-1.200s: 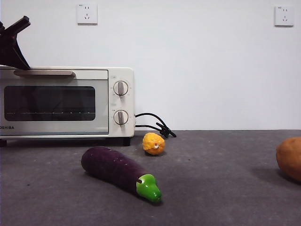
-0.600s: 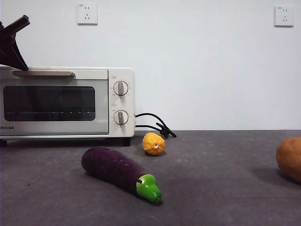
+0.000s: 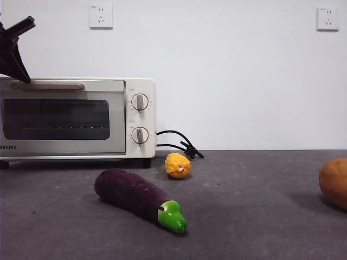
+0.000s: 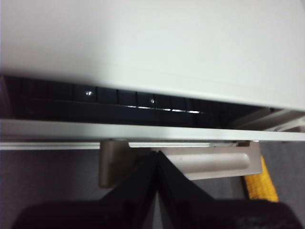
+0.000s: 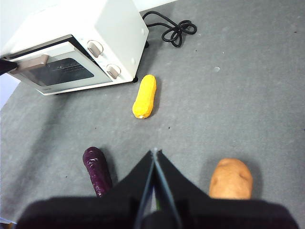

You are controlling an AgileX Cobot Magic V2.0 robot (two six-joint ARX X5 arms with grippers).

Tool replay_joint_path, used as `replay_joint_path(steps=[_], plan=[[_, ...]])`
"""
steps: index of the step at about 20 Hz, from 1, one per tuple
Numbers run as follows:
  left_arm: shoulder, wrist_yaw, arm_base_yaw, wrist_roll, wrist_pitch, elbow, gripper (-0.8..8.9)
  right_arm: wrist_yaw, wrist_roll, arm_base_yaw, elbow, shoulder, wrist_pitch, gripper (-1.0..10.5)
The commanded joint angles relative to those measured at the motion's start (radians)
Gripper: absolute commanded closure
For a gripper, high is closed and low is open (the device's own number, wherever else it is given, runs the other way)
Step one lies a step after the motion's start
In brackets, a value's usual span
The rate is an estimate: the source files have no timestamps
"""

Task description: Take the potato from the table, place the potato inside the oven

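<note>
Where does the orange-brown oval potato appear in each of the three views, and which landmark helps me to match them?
Front view: the orange-brown oval potato lies at the right edge, partly cut off.
Left wrist view: not in it.
Right wrist view: the potato lies low in the picture, beside the right gripper.
Shared landmark: the cream-white boxy oven.

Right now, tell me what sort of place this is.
Probably a staged test bench posing as a kitchen, not a real one: a Toshiba toaster oven and loose produce, an eggplant and a potato, sit directly on a dark grey table before a bare white wall with sockets.
</note>
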Motion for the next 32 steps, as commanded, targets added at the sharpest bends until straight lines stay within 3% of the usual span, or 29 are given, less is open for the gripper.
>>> replay_joint_path(steps=[1,15,25,32], plan=[[0.044,-0.043,-0.013,0.040,-0.076,-0.034,8.21,-0.005,-0.006,0.003,0.003,-0.004,0.002,9.6],[0.044,-0.166,-0.058,0.127,-0.161,-0.034,8.21,-0.008,-0.007,0.003,0.003,-0.004,-0.002,9.6],[0.044,-0.176,-0.064,0.154,-0.195,-0.034,8.21,-0.008,-0.007,0.003,0.003,-0.004,-0.002,9.6],[0.044,-0.283,-0.092,0.223,-0.256,-0.034,8.21,-0.008,-0.007,0.003,0.003,-0.004,-0.002,9.6]])
